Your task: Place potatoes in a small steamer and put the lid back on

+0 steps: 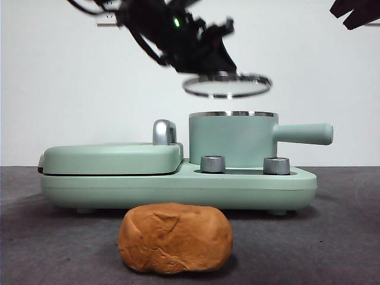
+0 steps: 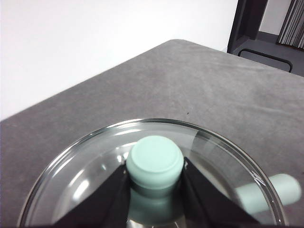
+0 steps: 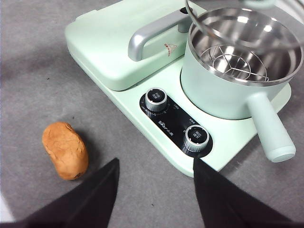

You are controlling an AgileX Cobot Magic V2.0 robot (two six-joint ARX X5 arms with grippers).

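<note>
Nearest the front camera, on the grey table (image 1: 47, 249), lies the piece of food (image 1: 175, 238), a lumpy orange-brown mass with a creased matte skin; from the steamer it sits at about six o'clock, well apart from the appliance base (image 1: 178, 189). It looks dense and fairly stiff, not slippery, and wide enough that a gripper would have to span its narrower middle, closing across the short axis rather than end to end. The right gripper (image 3: 156, 190) hangs above the table between food and control knobs (image 3: 156, 98), its jaws partly open and holding nothing. Behind the food stands the base with the flat griddle (image 1: 110, 159) at nine o'clock from the small steamer (image 1: 231, 139), whose straight handle (image 1: 303, 133) points to three o'clock. The pot is uncovered; the right wrist view shows a wire rack (image 3: 232, 64) inside and no food yet. Directly above its rim, apart from it, hovers the lid (image 1: 227, 85), tilted slightly. The left gripper (image 2: 155, 178) has its jaws clamped on the lid's mint-green knob (image 2: 155, 159). Glass and steel, the lid is rigid, breakable and smooth, so the knob is the sound place to hold it.
</note>
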